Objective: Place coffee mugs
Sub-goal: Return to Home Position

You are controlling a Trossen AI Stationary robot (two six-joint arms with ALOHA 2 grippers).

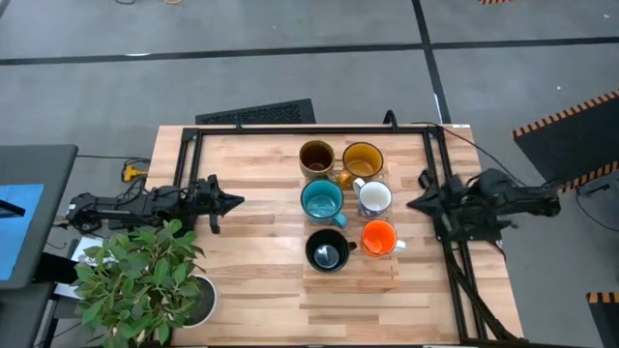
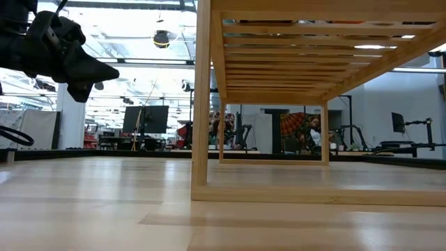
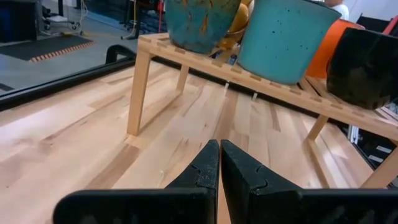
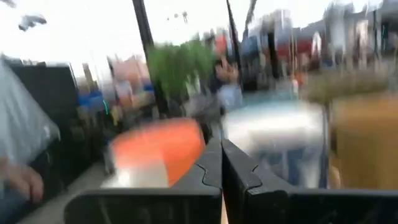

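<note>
Six mugs stand on a low slatted wooden rack at the table's middle: brown, mustard-yellow, teal-blue, white, black and orange. My left gripper is shut and empty, left of the rack above the table; it also shows in the low view and its own wrist view. My right gripper is shut and empty, just right of the white mug; its wrist view shows the orange mug and white mug ahead.
A potted plant in a white pot stands at the table's near left corner. A black metal frame runs along the far and side edges. Bare tabletop lies between the left gripper and the rack. A person's hand shows beyond the table.
</note>
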